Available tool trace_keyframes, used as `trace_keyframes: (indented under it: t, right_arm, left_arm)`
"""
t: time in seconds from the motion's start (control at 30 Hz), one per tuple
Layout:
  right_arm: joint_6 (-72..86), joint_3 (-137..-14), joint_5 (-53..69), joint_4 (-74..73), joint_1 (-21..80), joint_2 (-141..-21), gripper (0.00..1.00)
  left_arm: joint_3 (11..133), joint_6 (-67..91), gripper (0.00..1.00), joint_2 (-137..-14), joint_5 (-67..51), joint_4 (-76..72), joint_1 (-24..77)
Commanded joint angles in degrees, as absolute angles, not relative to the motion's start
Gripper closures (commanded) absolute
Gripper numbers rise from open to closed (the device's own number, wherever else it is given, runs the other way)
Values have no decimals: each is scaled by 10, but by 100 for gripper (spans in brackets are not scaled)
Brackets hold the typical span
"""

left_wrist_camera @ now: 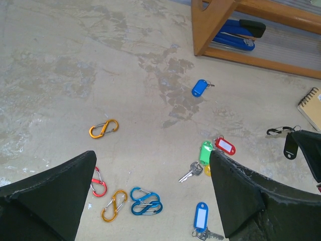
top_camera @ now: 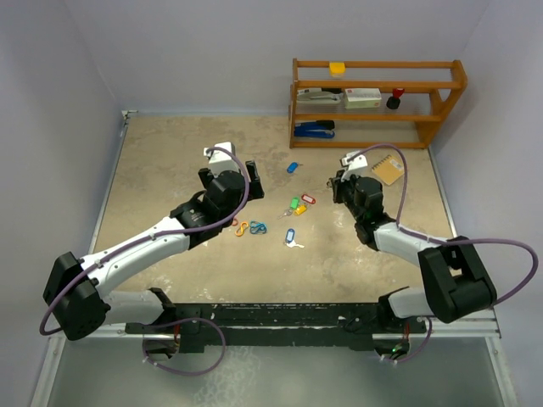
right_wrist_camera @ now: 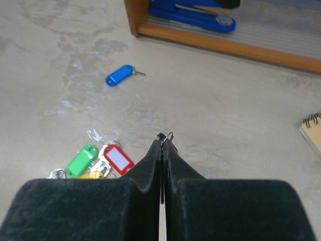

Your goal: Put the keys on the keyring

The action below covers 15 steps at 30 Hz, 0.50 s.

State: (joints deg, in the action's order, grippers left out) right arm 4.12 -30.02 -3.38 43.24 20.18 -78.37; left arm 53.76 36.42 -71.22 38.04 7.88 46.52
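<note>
From above, the counter is a mottled beige, stone-like slab; the keys lie loose near its middle, between the left arm and the right arm, as a tight huddle of green, red and yellow oblong plastic tags; a lone blue key sits apart toward the wooden rack, and a white-windowed blue tag lies nearer the bases; glossy figure-eight clips rest just left of the huddle; a blue stapler lies on the rack's lowest shelf and a spiral notebook lies flat in front of it; the arm tips are too foreshortened to read here. In the left wrist view, the left claw stands wide, holding nothing, and its matte black wedge fingers cut off both lower corners; one red clip is half hidden behind the left finger and the yellow tag is almost wholly hidden behind the right one; a bare silver key lies against the green tag; at the right edge a black tag hangs under a bit of bright metal, beside a dark shape cropped by the frame. In the right wrist view, the right claw is pressed together, its pads dull and felt-like; a thin wire loop, the keyring, peeps out at the tips, mostly hidden by them.
</note>
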Motion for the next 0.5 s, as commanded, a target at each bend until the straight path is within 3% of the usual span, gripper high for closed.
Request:
trace_keyframes:
  t: [0.0,0.23,0.27,0.33,0.4,0.47]
  right_arm:
    - [74,-321,-81,419,190,-793,100]
    - [114,-290,-141,415,188,-786,99]
    - [119,-287,-147,414,188,-784,94]
    - [130,-285,-159,407,188,-779,74]
    - [131,-288,-159,394,188,-778,70]
    - [138,-295,-164,381,188,-777,58]
  left_arm:
    - [540,370,9,-708,391,65,462]
    - [544,370,9,-717,383,67,462]
    - [544,370,9,-718,383,66,462]
    - [544,370,9,-721,382,65,462]
    - [545,372,9,-725,380,64,462]
    - [547,372,9,-728,378,63,462]
